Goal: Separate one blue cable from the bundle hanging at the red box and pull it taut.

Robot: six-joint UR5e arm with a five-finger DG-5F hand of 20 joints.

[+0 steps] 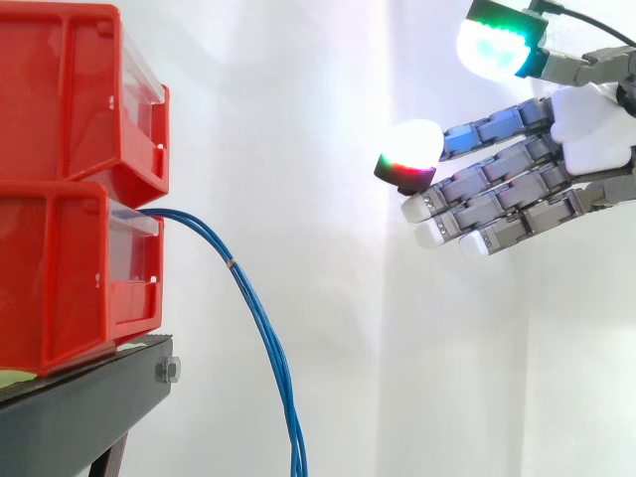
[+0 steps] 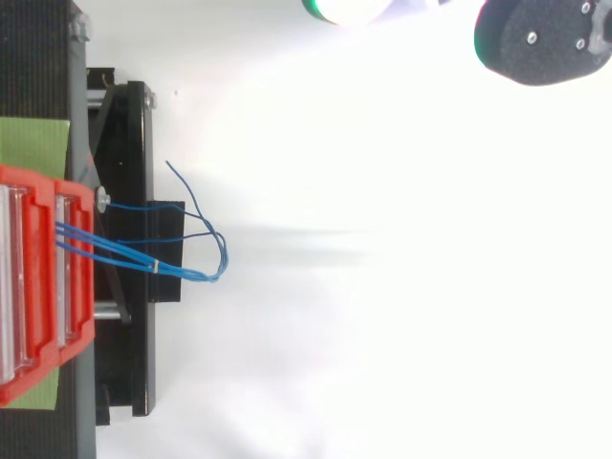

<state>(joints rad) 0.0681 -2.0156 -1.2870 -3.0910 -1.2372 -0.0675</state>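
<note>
At the front lip of the lower red bin [image 1: 60, 278], stacked under a second bin [image 1: 70, 89] on the black bench [image 1: 89, 397], the blue cable bundle [image 1: 231, 263] comes out and droops in a slack curve past the bench edge. A small tie [image 2: 156, 265] cinches the strands near the bin. That is probably why they run as one cord there and only fan apart lower down, where the top view shows what seems to be a loose end straying from the loop. The hand [image 1: 586, 139] hovers high and well apart from the cables, holding nothing. Its fingers [image 1: 497, 189] reach almost straight toward the bins and its thumb is lifted clear. That spread looks meant to leave a wide gap for one strand. The splayed stretch below the tie looks the easiest place to single one out.
</note>
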